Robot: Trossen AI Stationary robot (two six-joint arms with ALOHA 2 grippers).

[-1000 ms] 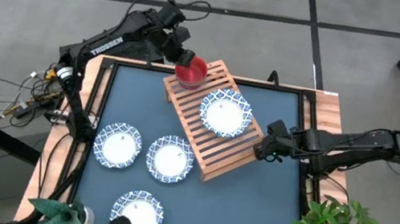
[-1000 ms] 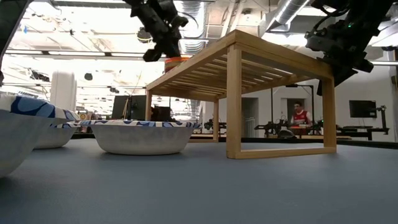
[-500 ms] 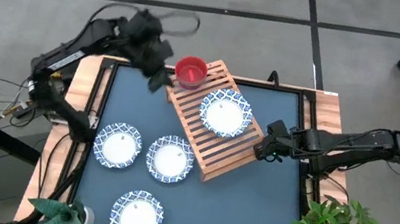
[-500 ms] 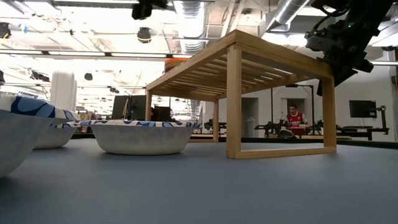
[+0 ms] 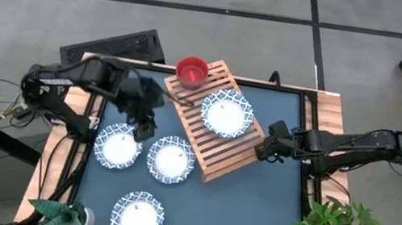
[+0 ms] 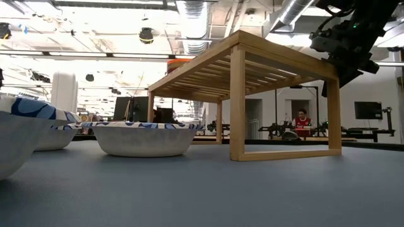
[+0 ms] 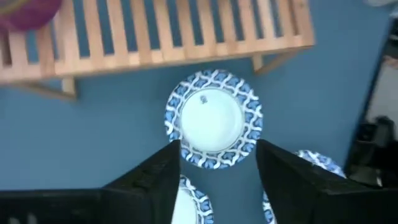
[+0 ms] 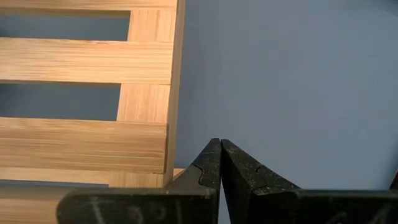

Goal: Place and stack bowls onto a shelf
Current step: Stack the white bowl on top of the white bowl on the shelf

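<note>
Red bowl [image 5: 191,71] is sitting at the shelf's [image 5: 215,152] far corner edge. Left gripper [image 7: 217,177] is hovering, fingers spread and seemingly empty, above a patterned dish [image 7: 214,119] on open tabletop beside the shelf. Right gripper [image 8: 220,163] is waiting pinched closed at the shelf's right edge.

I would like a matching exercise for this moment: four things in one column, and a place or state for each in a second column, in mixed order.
Things:
1. red bowl
2. left gripper
3. right gripper
4. patterned dish on the shelf

Places or states:
A. fingers shut, beside the shelf's edge
B. at the shelf's far end
C. fingers open, above the dishes on the table
D. mid-shelf, on the slats

Pairs: 1-B, 2-C, 3-A, 4-D
</note>
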